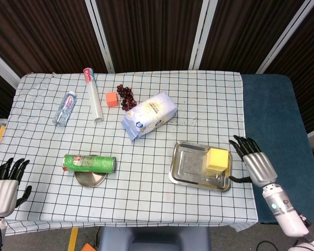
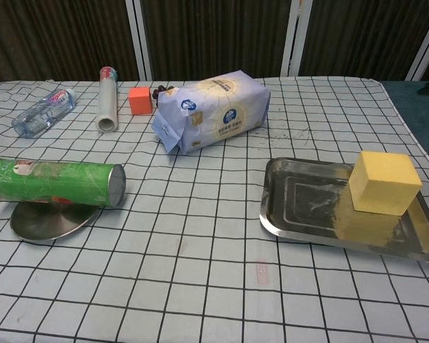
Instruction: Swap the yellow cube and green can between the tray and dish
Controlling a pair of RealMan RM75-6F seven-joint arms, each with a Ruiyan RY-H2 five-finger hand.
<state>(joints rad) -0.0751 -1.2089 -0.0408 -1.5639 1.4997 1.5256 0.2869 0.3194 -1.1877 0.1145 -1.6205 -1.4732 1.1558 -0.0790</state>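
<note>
Beside the steel tray (image 1: 186,167) holding the yellow cube (image 1: 217,158), my right hand (image 1: 254,163) hovers empty, fingers spread; my left hand (image 1: 4,186) likewise.

Yellow cube (image 1: 216,158) in tray (image 1: 191,166); green can (image 1: 89,163) lying across dish (image 1: 91,179).

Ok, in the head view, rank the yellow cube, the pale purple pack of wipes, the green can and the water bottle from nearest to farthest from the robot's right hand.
From the right hand, at the table's right edge:
1. Yellow cube, in the tray just left of the hand.
2. Pale purple pack of wipes, mid-table, further back.
3. Green can, lying on the dish at front left.
4. Water bottle, far left, toward the back.
</note>
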